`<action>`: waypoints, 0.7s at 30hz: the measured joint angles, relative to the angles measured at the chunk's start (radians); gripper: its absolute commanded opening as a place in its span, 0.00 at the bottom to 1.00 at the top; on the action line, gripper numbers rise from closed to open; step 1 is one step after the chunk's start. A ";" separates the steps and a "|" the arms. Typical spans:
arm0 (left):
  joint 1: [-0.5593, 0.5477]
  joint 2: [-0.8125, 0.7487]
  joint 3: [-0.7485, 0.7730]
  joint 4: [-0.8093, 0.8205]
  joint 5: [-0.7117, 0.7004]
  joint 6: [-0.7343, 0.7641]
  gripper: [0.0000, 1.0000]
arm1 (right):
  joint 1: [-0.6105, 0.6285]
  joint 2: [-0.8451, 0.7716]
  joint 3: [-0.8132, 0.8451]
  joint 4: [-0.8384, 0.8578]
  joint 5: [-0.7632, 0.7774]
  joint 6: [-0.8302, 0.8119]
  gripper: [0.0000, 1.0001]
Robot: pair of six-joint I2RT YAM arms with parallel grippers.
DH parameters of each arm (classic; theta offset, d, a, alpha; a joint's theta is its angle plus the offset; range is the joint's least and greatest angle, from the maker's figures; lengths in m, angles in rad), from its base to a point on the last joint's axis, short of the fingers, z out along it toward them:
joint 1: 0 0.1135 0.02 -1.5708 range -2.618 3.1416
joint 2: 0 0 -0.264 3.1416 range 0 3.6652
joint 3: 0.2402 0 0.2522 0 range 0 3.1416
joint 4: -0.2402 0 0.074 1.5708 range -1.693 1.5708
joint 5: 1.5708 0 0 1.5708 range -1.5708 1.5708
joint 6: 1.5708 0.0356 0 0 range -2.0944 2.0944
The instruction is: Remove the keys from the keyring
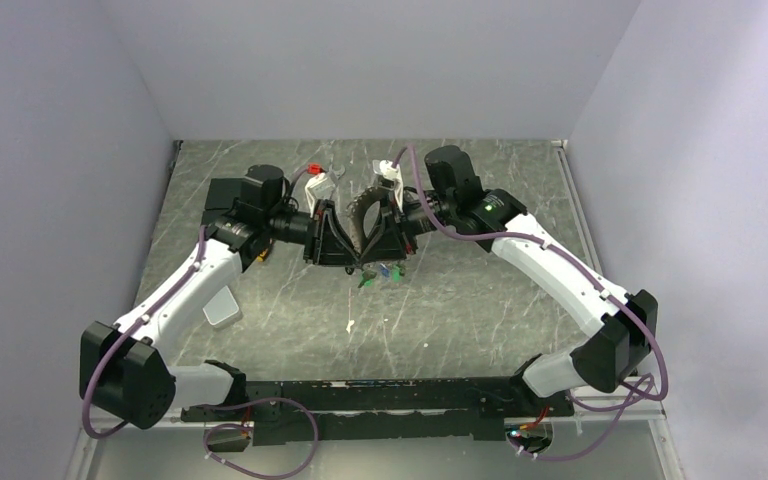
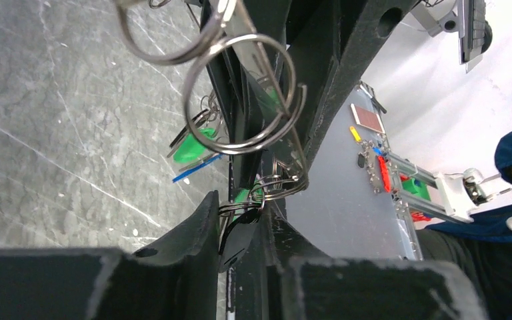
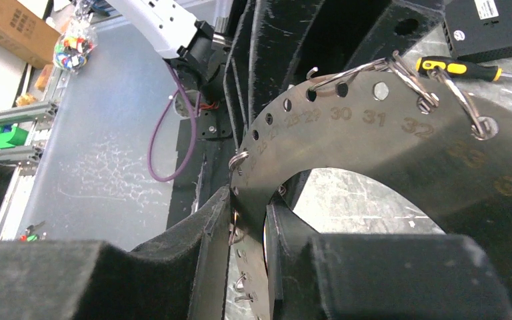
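The keyring (image 3: pixel 373 143) is a wide, flat, dark-grey metal hoop with numbered holes along its rim and small split rings (image 3: pixel 440 87) through some of them. My right gripper (image 3: pixel 248 223) is shut on its rim. In the top view the hoop (image 1: pixel 365 222) is held upright between both grippers, above the table. My left gripper (image 2: pixel 253 217) is shut on a small wire split ring with a dark tab hanging from it. Keys with green (image 2: pixel 193 148) and blue (image 2: pixel 197 169) heads dangle under the hoop, and they also show in the top view (image 1: pixel 378 274). Larger silver split rings (image 2: pixel 240 93) hang close to the left camera.
A small grey block (image 1: pixel 222 308) lies on the marble table by the left arm. A white speck (image 1: pixel 349 325) lies in the middle. A black box (image 3: pixel 493 27) and a yellow-handled screwdriver (image 3: pixel 450 67) lie at the back. Walls close in the sides and the rear.
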 measured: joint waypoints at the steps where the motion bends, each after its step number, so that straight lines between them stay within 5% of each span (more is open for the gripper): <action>1: 0.001 -0.001 0.000 -0.004 0.001 0.002 0.08 | 0.000 0.000 0.000 -0.002 0.000 0.000 0.00; 4: 0.001 -0.010 0.000 -0.023 0.002 0.008 0.00 | -0.001 0.000 0.000 -0.008 -0.001 0.000 0.00; 21: 0.010 -0.021 0.095 -0.311 -0.053 0.168 0.00 | -0.064 0.000 -0.058 -0.014 -0.026 0.011 0.00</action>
